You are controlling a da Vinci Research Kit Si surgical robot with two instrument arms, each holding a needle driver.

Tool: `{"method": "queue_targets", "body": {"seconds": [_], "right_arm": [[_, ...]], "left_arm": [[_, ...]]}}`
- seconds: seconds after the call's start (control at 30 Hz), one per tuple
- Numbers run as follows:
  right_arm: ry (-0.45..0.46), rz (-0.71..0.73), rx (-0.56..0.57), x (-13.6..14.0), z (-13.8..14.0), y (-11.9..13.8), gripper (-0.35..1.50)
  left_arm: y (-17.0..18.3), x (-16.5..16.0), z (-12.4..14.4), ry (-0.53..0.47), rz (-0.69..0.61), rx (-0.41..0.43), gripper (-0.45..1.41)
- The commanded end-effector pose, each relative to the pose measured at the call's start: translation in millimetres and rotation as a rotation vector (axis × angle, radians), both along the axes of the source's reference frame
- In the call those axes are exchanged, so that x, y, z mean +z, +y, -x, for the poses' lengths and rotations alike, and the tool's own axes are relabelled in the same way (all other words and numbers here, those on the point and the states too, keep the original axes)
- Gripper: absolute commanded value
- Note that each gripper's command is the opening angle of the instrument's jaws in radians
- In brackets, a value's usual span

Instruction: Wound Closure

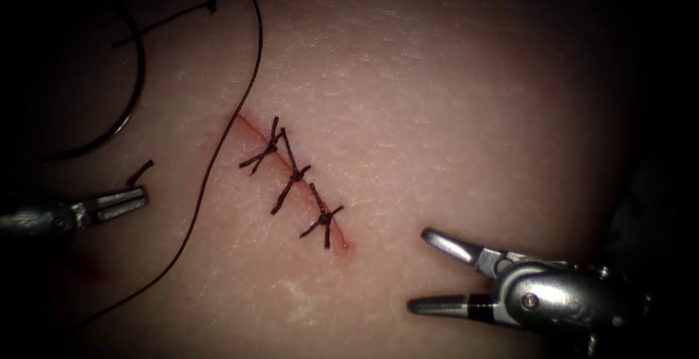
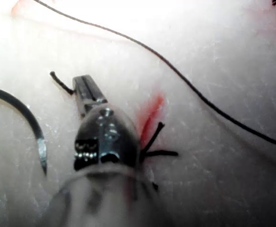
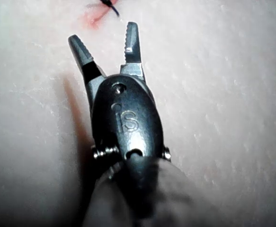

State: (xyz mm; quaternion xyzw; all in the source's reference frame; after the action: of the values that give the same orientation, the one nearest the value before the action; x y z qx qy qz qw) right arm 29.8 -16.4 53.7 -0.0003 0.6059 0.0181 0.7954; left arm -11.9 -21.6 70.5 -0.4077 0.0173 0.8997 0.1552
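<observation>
The right end effector (image 1: 426,271) is sitting just off the lower end of the cut (image 1: 291,177), on its right side, with its jaws spread wide and holding nothing; in the right wrist view (image 3: 104,45) both toothed jaws are bare above the tissue (image 1: 451,111). The left end effector (image 1: 138,200) is lying well to the left of the cut with its jaws pressed together, and a short cut end of thread (image 1: 140,172) is sticking out at its tip (image 2: 85,85); whether it is pinching that end cannot be told. The needle (image 1: 127,89) is resting loose on the tissue beyond the left end effector, not in the tissue. The long thread (image 1: 218,155) is trailing between the left end effector and the cut, which is carrying three knotted stitches (image 1: 295,177).
</observation>
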Motion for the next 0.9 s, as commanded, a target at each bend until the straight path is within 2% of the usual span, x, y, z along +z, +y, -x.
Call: {"method": "queue_targets", "body": {"seconds": [0.03,0.07,0.1,0.13,0.27,0.37,0.5,0.63,0.83,0.9], "right_arm": [[0.006,-0.007,0.003,0.7,-0.8,-0.4,1.18],[0.008,-0.007,0.005,0.7,-0.8,-0.4,1.18],[0.008,-0.007,0.005,0.7,-0.8,-0.4,1.18],[0.010,-0.012,0.008,0.7,-0.8,-0.4,1.18],[0.013,-0.012,0.009,0.6,-0.8,-0.5,1.18],[0.016,-0.018,0.007,0.6,-0.7,-0.5,1.18],[0.014,-0.024,0.011,0.6,-0.7,-0.5,1.18],[0.013,-0.035,0.014,0.6,-0.7,-0.5,1.18],[0.007,-0.043,0.022,0.4,-0.6,-0.4,1.18],[0.007,-0.049,0.023,0.3,-0.6,-0.4,1.18]], "left_arm": [[-1.1,1.0,0.1,0.015,-0.017,0.001,-0.16],[-1.2,1.0,-0.1,0.026,-0.024,0.001,-0.05],[-1.3,1.0,-0.3,0.042,-0.030,-0.001,-0.03],[-1.4,1.0,-0.6,0.054,-0.036,-0.005,-0.11],[-2.2,0.3,-1.7,0.096,-0.071,-0.004,-0.16],[-3.5,-0.3,-2.7,0.131,-0.127,0.015,-0.16],[-4.7,-1.6,-3.5,0.152,-0.164,0.008,-0.05],[-4.6,-3.7,-3.1,0.102,-0.192,-0.003,0.10],[-2.8,-8.9,-1.8,-0.036,-0.207,-0.083,0.12],[-2.1,-11.0,-1.3,-0.118,-0.196,-0.105,0.15]]}}
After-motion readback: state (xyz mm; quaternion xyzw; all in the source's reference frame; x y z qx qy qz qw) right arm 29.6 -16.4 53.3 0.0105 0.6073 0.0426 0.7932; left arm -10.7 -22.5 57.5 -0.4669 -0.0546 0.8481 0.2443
